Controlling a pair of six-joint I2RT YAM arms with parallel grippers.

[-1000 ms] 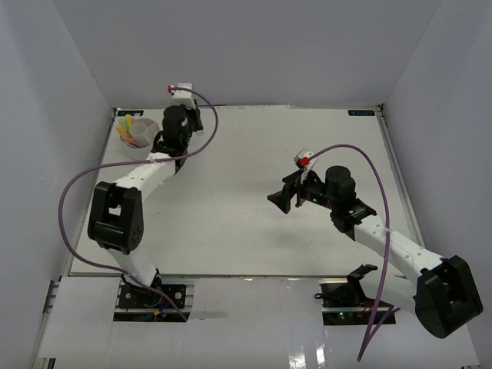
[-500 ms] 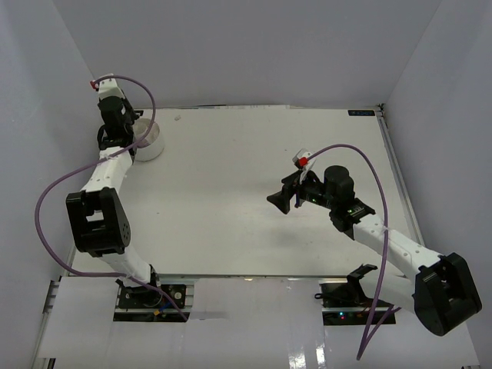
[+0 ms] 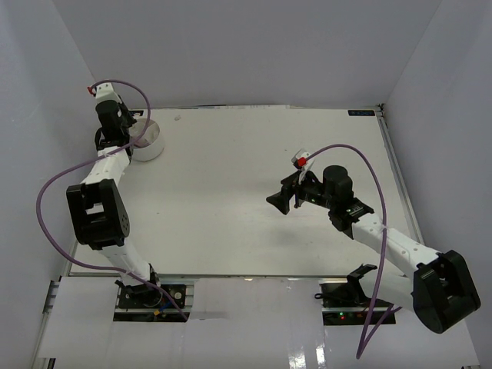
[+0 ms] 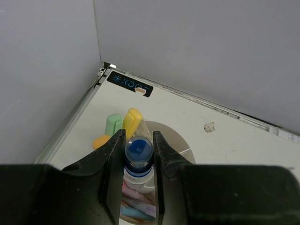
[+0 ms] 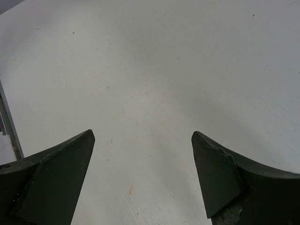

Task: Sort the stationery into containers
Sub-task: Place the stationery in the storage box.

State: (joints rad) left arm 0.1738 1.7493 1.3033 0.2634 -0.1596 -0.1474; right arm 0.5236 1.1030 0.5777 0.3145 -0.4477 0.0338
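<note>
We note left hand [image 4: 138, 140] now swung over tub [image 4: 176, 143], clenched on bottle [image 4: 138, 150]: drop-in looks close. Right hand [image 5: 143, 161] unmoved, well right of tub, spread empty.

— Finding the tub [image 3: 147, 143] where?
— Sitting on the table [image 3: 231, 192] in its far-left corner, just beside the left wall.
— Holding what?
— Keeping markers [image 4: 126, 124] leaning at its far-left rim, and small pieces [image 4: 136, 206] lying in the compartment nearer the arm.
— And above it?
— Showing the left gripper [image 4: 138, 140] hanging over the tub, pinching a capped bottle [image 4: 138, 150] between both fingers, cap facing back toward the wrist.
— Further right?
— Showing the right gripper [image 3: 278, 201] hovering over bare table right of centre, well apart from the tub, pointing left, fingers standing wide apart.
</note>
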